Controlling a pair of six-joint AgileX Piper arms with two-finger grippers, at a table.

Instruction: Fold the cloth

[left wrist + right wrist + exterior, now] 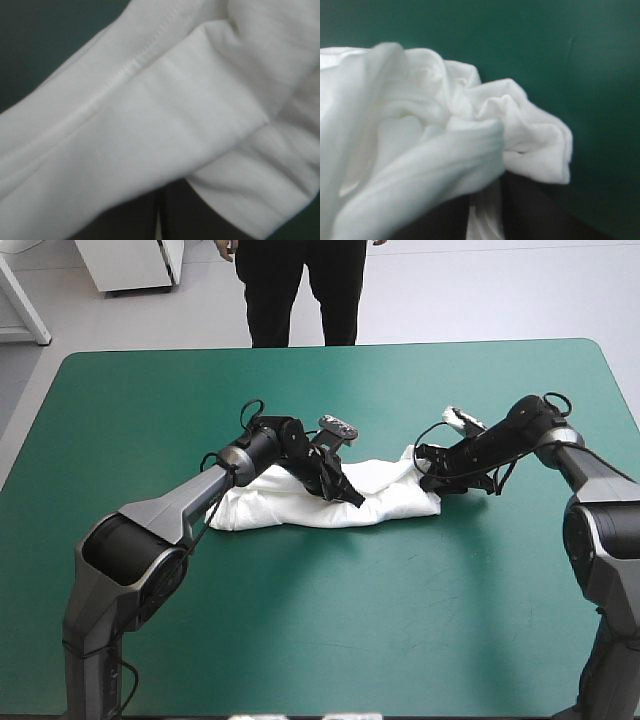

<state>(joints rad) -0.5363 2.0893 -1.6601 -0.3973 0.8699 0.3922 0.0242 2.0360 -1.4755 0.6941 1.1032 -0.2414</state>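
White cotton, the T-shirt (300, 508) lies as a long, half-folded band on the teal-green table (300, 640), about its middle and running from side to side. Its left end is fairly flat and squared. Its right end is bunched into soft ridges, as the right wrist view shows (470, 125).

The left arm (190, 495) reaches over the shirt's middle, and its jaws are fully shut on nothing, with the closed black fingers (125, 220) resting on top of the cloth. Just ahead of them a stitched seam and a folded hem cross the shirt (150, 125).

The right arm (560, 440) comes down at the shirt's right end, toward its far corner. Its jaws are all but closed, with a strip of white cloth held between the fingers (530, 210).

I judge the step in hand to be a fold partly made, with the right arm gripping cloth to carry a layer across the shirt. The next move seems to call for the left arm to stay still while the right arm lifts the shirt's right end, keeping the held layer taut. It should then be laid square on the flat left part, so the crumpled right end smooths out rather than piling up.
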